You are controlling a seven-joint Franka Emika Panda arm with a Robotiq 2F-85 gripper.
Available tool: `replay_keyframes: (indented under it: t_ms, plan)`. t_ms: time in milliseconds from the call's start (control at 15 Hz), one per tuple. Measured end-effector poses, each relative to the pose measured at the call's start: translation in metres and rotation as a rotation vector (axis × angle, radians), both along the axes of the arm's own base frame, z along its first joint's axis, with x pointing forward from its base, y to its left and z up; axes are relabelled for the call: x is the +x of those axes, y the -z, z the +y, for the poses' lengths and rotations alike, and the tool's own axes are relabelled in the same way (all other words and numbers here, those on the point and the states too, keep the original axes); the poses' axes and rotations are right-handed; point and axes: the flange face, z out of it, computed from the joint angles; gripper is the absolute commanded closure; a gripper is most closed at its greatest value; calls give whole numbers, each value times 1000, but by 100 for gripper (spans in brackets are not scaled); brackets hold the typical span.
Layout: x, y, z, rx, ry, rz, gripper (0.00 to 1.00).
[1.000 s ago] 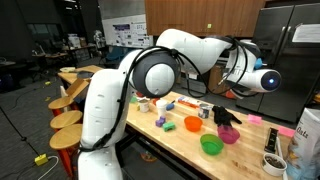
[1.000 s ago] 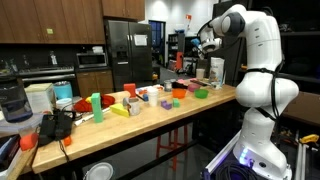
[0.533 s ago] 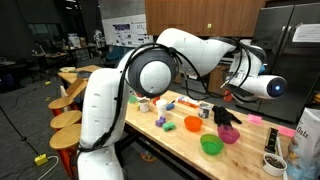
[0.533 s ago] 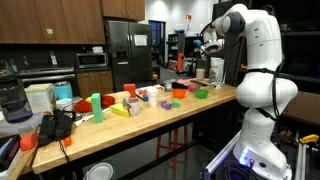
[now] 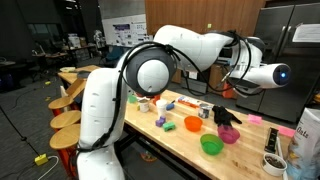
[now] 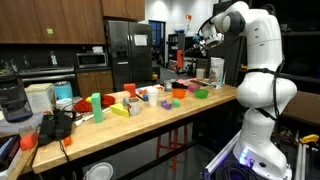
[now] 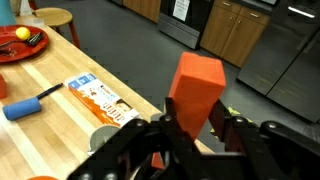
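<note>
Where the fingers (image 7: 172,128) meet: partly closed, clamped on both sides of the orange block (image 7: 197,80).
Gripper (image 7: 197,122): high above the wooden table (image 7: 45,135), block held in the air.
Below: printed box (image 7: 100,100) lying flat, blue cylinder (image 7: 22,107) near it.
Farther: red plate (image 7: 10,55), stool (image 7: 55,15).

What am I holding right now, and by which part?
An orange block, clamped between the jaws at its near end; most of it sticks out beyond them.

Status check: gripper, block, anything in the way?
Gripper shut on orange block, clamped at its lower end. Block in the air, off the wooden table. Nothing touching it; printed box lies flat on the table.
</note>
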Motion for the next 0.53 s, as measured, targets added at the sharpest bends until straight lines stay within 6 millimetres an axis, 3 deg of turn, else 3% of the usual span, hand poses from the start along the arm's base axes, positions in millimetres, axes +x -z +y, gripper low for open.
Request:
replay_keyframes:
  t_ms: [533]
  plan:
    - [3, -45, -16, -161, 120, -66, 87]
